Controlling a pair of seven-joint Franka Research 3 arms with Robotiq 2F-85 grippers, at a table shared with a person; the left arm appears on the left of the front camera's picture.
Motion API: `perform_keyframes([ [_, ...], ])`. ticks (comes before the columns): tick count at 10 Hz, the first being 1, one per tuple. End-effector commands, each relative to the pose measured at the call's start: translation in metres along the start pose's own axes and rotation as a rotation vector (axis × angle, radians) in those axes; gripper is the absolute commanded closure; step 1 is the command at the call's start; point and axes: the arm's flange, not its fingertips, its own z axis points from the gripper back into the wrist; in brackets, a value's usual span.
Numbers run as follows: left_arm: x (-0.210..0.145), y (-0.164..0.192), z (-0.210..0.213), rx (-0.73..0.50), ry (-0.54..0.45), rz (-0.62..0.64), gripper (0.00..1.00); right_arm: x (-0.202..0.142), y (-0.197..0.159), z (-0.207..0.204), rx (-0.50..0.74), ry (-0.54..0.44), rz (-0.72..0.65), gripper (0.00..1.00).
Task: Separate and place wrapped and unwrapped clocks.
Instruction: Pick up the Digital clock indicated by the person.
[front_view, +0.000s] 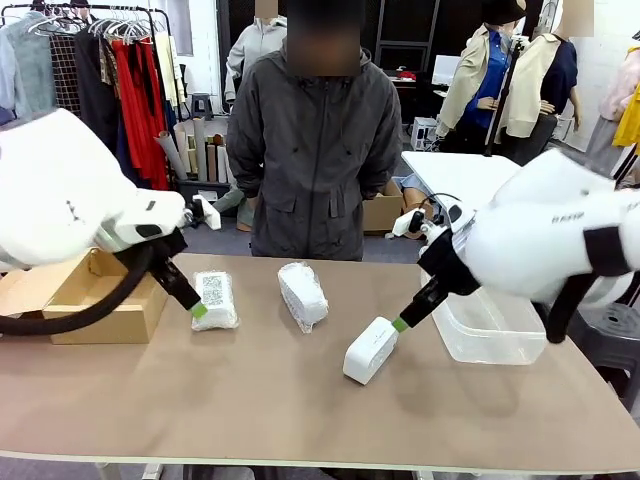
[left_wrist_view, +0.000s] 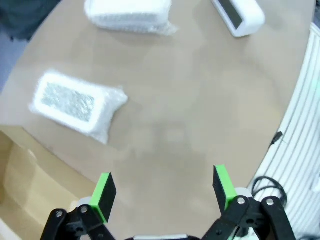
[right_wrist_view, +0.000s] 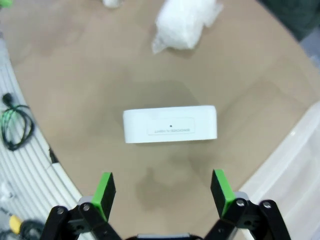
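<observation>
Two wrapped clocks lie on the table: one (front_view: 215, 298) at the left, one (front_view: 303, 295) in the middle. The unwrapped white clock (front_view: 370, 350) rests to the right of them. My left gripper (front_view: 198, 310) hangs just beside the left wrapped clock (left_wrist_view: 75, 105); in its wrist view it stands open (left_wrist_view: 162, 192) above bare table, with the other wrapped clock (left_wrist_view: 130, 15) and the unwrapped clock (left_wrist_view: 237, 17) farther off. My right gripper (front_view: 400, 323) hovers open (right_wrist_view: 162, 192) right over the unwrapped clock (right_wrist_view: 170, 125), apart from it. A wrapped clock (right_wrist_view: 187, 22) lies beyond.
A brown cardboard box (front_view: 100, 295) sits at the table's left, its wall also in the left wrist view (left_wrist_view: 20, 175). A clear plastic tub (front_view: 490, 325) stands at the right, its rim (right_wrist_view: 300, 165) beside my right gripper. A person (front_view: 315, 150) stands at the far side.
</observation>
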Motion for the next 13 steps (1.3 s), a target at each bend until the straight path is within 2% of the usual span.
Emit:
perform_keyframes([
  [1,-0.004,0.027,0.011,-0.095,-0.122,-0.148,0.00,0.011,-0.026,0.013,0.135,-0.029,0.125,0.00],
  [3,-0.003,0.038,0.020,-0.056,-0.174,-0.333,0.00,0.018,-0.042,0.024,0.220,-0.073,0.235,0.00],
  [6,-0.001,0.047,0.021,-0.061,-0.238,-0.509,0.00,0.020,-0.067,0.032,0.243,-0.178,0.377,0.00],
  [7,0.002,0.050,0.023,-0.071,-0.254,-0.509,0.00,0.021,-0.073,0.031,0.234,-0.215,0.402,0.00],
  [8,0.006,0.052,0.025,-0.053,-0.270,-0.458,0.00,0.021,-0.076,0.031,0.208,-0.242,0.389,0.00],
  [9,0.002,0.037,0.027,-0.036,-0.221,-0.498,0.00,0.018,-0.062,0.040,0.210,-0.169,0.364,0.00],
  [13,0.002,0.037,0.027,-0.036,-0.221,-0.498,0.00,0.018,-0.062,0.040,0.210,-0.169,0.364,0.00],
])
